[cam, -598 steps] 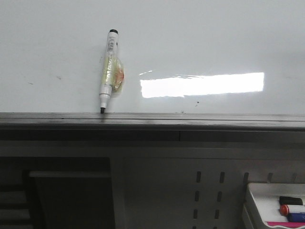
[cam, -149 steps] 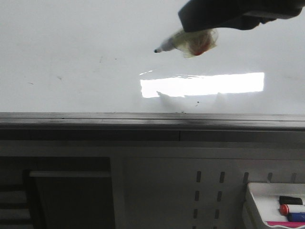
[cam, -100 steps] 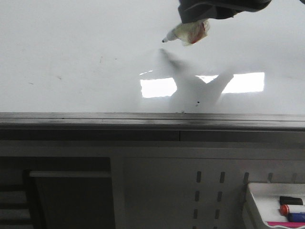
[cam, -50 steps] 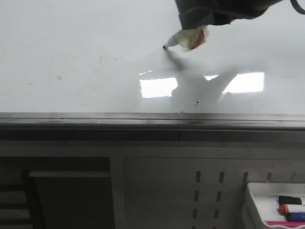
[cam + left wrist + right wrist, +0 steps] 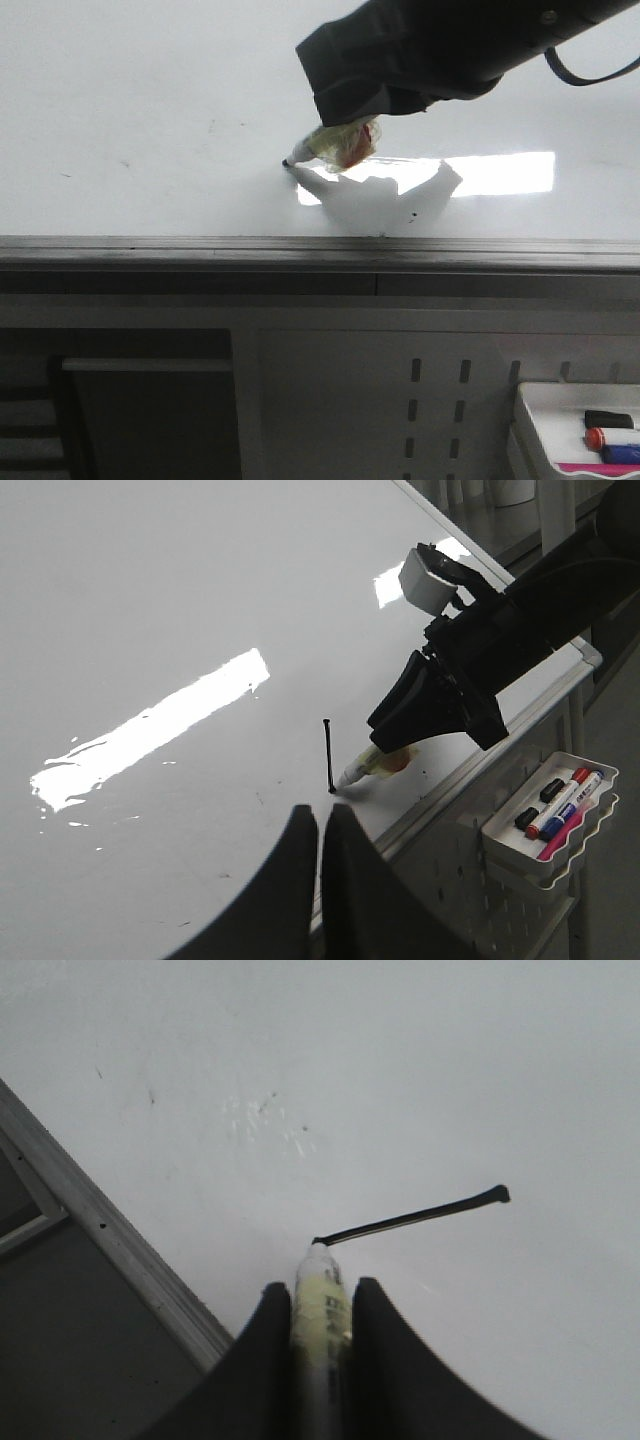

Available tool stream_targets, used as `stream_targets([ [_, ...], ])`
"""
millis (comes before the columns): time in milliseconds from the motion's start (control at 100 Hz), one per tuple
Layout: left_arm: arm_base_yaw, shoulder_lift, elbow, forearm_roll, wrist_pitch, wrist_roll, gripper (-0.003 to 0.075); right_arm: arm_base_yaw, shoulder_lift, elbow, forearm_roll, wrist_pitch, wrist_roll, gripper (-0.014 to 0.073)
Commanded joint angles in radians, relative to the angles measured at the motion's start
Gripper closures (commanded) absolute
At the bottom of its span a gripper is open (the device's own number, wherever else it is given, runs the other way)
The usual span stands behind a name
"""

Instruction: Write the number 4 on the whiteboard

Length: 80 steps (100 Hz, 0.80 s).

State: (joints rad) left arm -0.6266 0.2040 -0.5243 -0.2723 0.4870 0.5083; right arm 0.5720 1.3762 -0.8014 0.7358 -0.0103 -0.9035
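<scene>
The whiteboard is glossy white with a grey edge rail. My right gripper is shut on a white marker wrapped in yellowish tape. The marker's tip touches the board. Of the number 4, only one thin black stroke shows, ending at the marker tip. The right wrist view shows the stroke, the marker and my right gripper. In the front view the arm hides the stroke. My left gripper is shut and empty, above the board near the rail.
A white tray with several markers hangs on the grey perforated panel below the rail at the right. It also shows in the left wrist view. Small dark specks and faint smudges mark the board.
My right gripper has moved down and to the left across the board with the marker, tip on the surface. Earlier the marker stood alone against the board at the left.
</scene>
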Motion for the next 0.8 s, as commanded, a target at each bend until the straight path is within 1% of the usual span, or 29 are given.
stream_targets([
  [0,0.002,0.010,-0.026,-0.021,-0.083,-0.009,0.0741,-0.036,-0.015,-0.017,0.002,-0.010,-0.005,0.0654],
  [120,0.002,0.010,-0.026,-0.021,-0.083,-0.009,0.0741,-0.087,-0.042,-0.014,0.002,0.049,-0.005,0.0654],
  [280,0.002,0.010,-0.026,-0.021,-0.099,-0.009,0.0741,-0.185,-0.101,0.002,0.000,0.132,-0.005,0.0653],
  [500,0.002,0.010,-0.026,-0.021,-0.126,-0.009,0.0741,-0.329,-0.225,0.085,-0.039,0.188,-0.005,0.0653],
  [640,0.002,0.010,-0.026,-0.021,-0.136,-0.009,0.0741,-0.420,-0.279,0.123,-0.039,0.205,-0.005,0.0653],
  [710,0.002,0.010,-0.026,-0.021,-0.136,-0.009,0.0741,-0.442,-0.286,0.125,-0.041,0.214,-0.005,0.0654],
  [790,0.002,0.010,-0.026,-0.021,-0.136,-0.009,0.0741,-0.443,-0.288,0.123,-0.041,0.219,-0.005,0.0654],
])
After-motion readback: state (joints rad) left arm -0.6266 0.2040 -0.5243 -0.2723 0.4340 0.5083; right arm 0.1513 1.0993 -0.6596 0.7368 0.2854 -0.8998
